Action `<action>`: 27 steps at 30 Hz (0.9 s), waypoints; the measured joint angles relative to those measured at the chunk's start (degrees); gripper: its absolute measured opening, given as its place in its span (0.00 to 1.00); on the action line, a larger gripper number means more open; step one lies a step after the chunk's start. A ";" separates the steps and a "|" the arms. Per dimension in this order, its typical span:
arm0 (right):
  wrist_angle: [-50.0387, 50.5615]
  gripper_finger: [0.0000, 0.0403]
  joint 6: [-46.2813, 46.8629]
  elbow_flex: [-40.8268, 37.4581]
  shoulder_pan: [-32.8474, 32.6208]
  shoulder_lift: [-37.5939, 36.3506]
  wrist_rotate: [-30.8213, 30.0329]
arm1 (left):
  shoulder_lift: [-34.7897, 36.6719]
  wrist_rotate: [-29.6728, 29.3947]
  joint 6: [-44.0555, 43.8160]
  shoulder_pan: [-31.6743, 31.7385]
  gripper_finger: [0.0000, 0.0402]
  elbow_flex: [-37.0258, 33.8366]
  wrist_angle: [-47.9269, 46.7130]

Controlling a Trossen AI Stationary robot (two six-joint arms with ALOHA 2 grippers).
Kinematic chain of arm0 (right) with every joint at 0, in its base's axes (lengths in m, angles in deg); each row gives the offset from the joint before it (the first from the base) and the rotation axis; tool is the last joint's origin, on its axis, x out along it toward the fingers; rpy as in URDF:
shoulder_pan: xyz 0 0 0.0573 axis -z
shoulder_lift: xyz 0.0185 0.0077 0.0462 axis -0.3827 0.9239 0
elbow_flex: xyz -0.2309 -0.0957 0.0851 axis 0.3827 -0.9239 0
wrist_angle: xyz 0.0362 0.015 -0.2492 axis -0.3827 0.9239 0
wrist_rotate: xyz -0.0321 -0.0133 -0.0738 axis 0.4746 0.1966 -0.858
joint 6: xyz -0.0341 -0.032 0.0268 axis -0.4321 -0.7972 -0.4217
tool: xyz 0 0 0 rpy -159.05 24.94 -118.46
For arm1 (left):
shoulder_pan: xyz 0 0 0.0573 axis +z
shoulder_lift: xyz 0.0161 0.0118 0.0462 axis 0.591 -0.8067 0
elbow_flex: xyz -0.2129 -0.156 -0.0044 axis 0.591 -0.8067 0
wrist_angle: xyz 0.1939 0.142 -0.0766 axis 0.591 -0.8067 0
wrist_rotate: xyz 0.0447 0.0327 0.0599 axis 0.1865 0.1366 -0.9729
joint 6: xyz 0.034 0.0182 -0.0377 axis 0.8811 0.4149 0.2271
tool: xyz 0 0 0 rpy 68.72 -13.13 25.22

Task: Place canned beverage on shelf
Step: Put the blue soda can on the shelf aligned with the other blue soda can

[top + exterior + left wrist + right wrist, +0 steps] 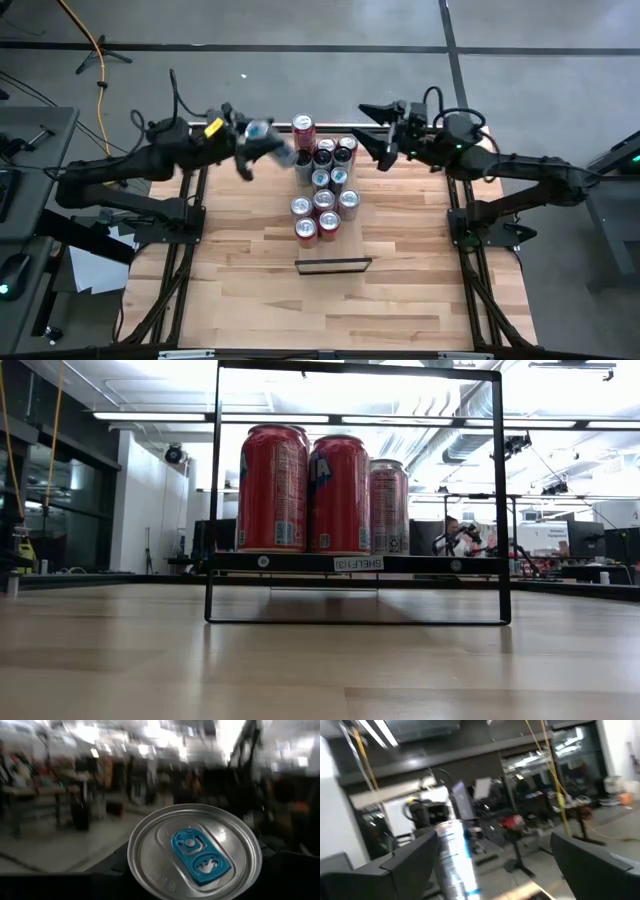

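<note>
Canned beverage stock already crowds the shelf [300, 563]. In the low view two red cans [305, 488] stand side by side at the near end, just behind the black end rail [355, 368], with a third can behind them. From above, the row of cans [322, 190] runs away across the table [400, 290] in twos and threes, packed touching. That looks deliberate, to leave what room there is at the far end. Beyond the last of them, off to the left of the row and raised above the table's far edge, hangs the canned beverage [262, 131] this task is about. It is a silver can with a blue tab, clamped in the left gripper [252, 140]. Its wrist view shows the lid [195, 856] filling the space between the dark fingers. The can seems tilted, carried high probably so it clears the standing cans on the way in. It is not on the shelf yet. Across the row, also at the far edge, the right gripper [378, 140] waits with its fingers spread wide and nothing between them, pointing towards the held can [456, 862] and well clear of the row, so it should not block the placement.
</note>
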 joint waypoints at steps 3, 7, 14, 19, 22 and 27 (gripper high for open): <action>7.40 0.92 -1.13 0.02 -0.05 -3.39 -2.74 | 3.77 0.14 -0.06 -2.79 0.41 -0.28 -10.79; 12.44 0.92 -0.69 0.02 -0.04 -6.45 -5.38 | 7.62 -3.95 -1.24 -7.07 0.41 -7.73 -10.09; 14.20 0.92 1.69 0.00 -0.02 -6.78 -6.47 | 11.14 -9.69 -2.77 -8.95 0.41 -28.87 9.32; 15.26 0.92 3.62 -0.07 -0.04 -5.21 -6.50 | 8.70 -9.15 -2.94 -6.47 0.41 -35.02 12.08; 15.16 0.92 5.02 -0.07 -0.04 -4.03 -6.56 | 6.90 -8.70 -2.58 -4.72 0.41 -35.45 13.28; 14.90 0.92 6.54 -0.07 -0.04 -1.80 -6.58 | 2.88 -5.20 1.07 -2.01 0.42 -35.41 17.04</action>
